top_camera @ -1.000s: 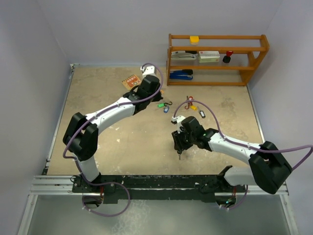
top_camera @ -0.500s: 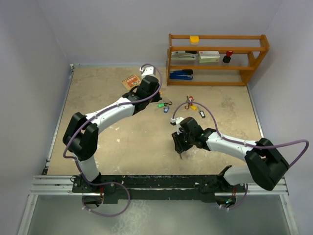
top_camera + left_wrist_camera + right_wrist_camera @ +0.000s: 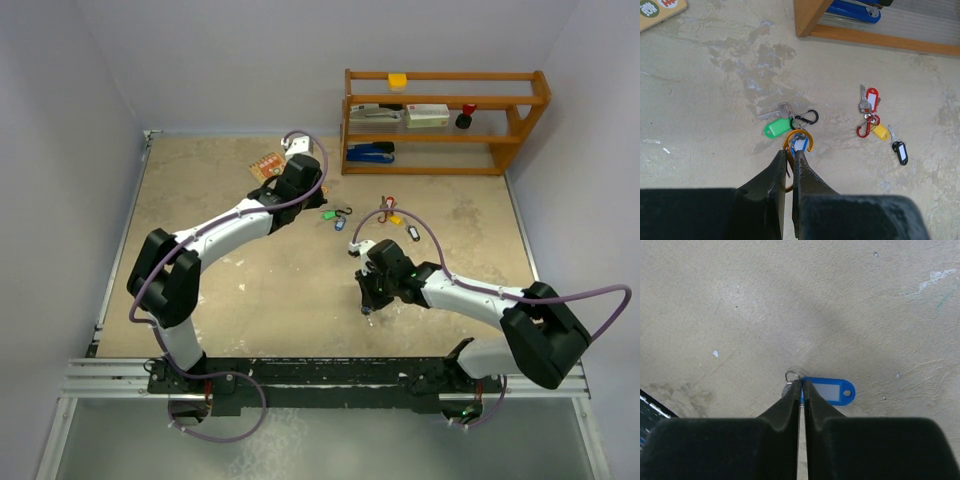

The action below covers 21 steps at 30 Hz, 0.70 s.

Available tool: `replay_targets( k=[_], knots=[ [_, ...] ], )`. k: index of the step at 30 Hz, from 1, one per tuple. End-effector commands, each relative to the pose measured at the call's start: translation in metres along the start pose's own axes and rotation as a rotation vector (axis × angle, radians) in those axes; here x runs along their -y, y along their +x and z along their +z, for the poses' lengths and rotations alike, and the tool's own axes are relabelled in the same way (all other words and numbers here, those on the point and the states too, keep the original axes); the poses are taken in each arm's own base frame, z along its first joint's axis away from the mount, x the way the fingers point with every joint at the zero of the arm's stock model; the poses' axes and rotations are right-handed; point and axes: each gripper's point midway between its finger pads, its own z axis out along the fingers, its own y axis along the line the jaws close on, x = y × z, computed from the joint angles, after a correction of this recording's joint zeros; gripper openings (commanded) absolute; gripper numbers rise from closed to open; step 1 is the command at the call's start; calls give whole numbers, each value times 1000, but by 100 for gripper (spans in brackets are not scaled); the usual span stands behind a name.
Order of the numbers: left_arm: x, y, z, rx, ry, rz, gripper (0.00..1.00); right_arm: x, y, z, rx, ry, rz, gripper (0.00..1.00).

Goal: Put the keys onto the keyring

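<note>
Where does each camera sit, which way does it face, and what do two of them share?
Top external: above and behind the arms, looking down on the table; both arms show.
Left wrist: on the left arm, looking down past its jaws, shut on an orange hook.
Right wrist: on the right arm, facing down; jaws shut on a blue-tagged key.
Shared: top and left wrist both show the green-tagged key.

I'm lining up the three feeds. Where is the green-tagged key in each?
Top external: the green-tagged key lies on the table, below the left end of the wooden shelf.
Left wrist: mid-picture, just above the orange carabiner.
Right wrist: not in it; only a blue-tagged key shows.
Shared landmark: the blue stapler, in the top and left wrist views only.
</note>
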Motion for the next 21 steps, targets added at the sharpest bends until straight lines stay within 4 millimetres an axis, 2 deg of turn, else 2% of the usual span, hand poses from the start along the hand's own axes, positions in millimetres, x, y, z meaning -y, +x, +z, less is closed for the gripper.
replay_targets(
  k=[1,4,13,21],
  knots=[
    [10,-23,-11,59,50,-37,0,-4,-12,-4,26,-3,-9,4],
    [10,-23,-11,59,50,-37,0,-1,-19,-5,53,19,-11,0],
    [6,-25,-12,63,45,-38,0,6,-58,-10,178,76,-14,0],
    [3,-26,-14,63,46,-38,0,4,-88,-24,272,89,-15,0]
  ],
)
